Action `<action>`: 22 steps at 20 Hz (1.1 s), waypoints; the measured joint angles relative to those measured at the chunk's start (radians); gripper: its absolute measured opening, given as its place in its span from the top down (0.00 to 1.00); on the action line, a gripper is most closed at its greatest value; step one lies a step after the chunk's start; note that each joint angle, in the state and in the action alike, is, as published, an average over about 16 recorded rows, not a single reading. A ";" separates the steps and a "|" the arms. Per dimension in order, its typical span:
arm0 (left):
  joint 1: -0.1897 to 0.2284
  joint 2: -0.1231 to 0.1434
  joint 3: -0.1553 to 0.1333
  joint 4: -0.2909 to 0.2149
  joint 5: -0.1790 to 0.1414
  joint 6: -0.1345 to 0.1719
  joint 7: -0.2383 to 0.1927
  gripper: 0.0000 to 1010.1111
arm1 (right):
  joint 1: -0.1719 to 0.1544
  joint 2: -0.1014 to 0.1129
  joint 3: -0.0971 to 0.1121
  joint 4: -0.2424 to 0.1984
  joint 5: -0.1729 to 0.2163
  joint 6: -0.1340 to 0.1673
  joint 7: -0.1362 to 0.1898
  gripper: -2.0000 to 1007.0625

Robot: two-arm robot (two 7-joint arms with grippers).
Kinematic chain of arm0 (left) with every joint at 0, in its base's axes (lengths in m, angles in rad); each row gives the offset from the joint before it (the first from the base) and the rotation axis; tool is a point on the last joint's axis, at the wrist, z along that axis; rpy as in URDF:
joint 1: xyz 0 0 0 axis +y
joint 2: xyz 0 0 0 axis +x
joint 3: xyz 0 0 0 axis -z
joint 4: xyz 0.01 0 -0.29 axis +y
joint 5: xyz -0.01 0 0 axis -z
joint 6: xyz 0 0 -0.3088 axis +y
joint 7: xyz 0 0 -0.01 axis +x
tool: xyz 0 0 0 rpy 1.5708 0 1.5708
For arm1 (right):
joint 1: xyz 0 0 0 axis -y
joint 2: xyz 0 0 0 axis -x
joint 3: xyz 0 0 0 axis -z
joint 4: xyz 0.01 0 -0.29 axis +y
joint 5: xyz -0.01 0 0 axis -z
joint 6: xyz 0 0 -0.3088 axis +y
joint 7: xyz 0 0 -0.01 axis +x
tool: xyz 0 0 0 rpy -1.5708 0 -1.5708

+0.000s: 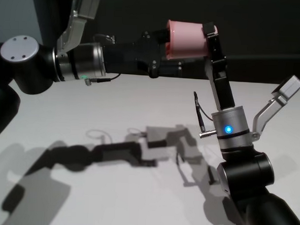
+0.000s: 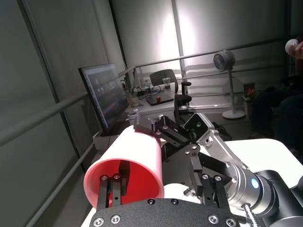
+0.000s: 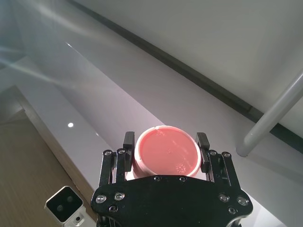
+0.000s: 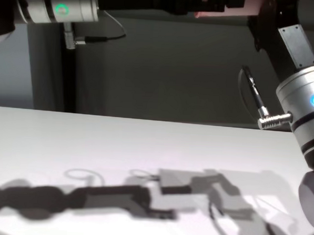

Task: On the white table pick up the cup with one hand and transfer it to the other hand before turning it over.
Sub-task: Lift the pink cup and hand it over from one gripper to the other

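The pink cup (image 1: 186, 38) is held high above the white table (image 1: 140, 102), lying on its side, rim toward my left arm. My left gripper (image 1: 164, 44) reaches in from the left and is open around the cup's wall at the rim; the left wrist view shows one finger (image 2: 110, 189) inside the cup (image 2: 137, 161). My right gripper (image 1: 209, 38) comes up from below. In the right wrist view its fingers (image 3: 128, 142) press on both sides of the cup's base (image 3: 166, 153). The chest view shows only a pink sliver of the cup (image 4: 225, 13).
The table (image 4: 40, 137) carries only the arms' shadows. Beyond it, the left wrist view shows a monitor (image 2: 102, 97), desks with a chair, and a standing fan (image 2: 225, 61).
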 joint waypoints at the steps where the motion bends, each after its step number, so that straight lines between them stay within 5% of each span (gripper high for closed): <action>1: 0.000 0.000 0.000 0.000 0.000 0.000 0.000 0.21 | 0.000 0.000 0.000 0.000 0.000 0.000 0.000 0.25; 10: 0.000 0.001 0.001 0.000 0.001 0.000 -0.001 0.03 | 0.000 0.000 0.000 0.000 0.000 0.000 0.000 0.25; 22: 0.016 0.027 -0.003 -0.026 0.000 -0.002 0.005 0.01 | 0.000 0.000 0.000 0.000 0.000 0.000 0.000 0.25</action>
